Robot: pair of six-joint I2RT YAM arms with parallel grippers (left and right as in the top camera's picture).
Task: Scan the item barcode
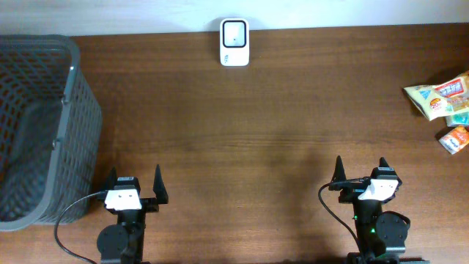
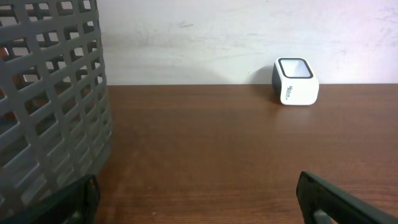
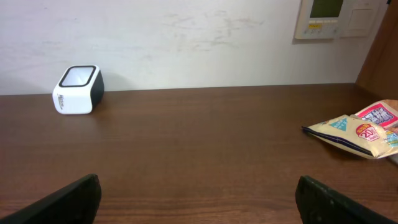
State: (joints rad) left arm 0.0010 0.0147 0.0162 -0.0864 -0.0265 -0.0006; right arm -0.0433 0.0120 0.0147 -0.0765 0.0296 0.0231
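Note:
A white barcode scanner with a dark window stands at the table's far edge; it also shows as the scanner in the left wrist view and the scanner in the right wrist view. Snack packets lie at the far right, one being a yellow-and-white packet. My left gripper is open near the front left, with nothing between its fingers. My right gripper is open near the front right, empty as well. No barcode is visible on the packets.
A tall grey mesh basket fills the left side, close beside the left gripper; its wall crowds the left wrist view. A small orange packet lies by the right edge. A wall panel hangs behind the table.

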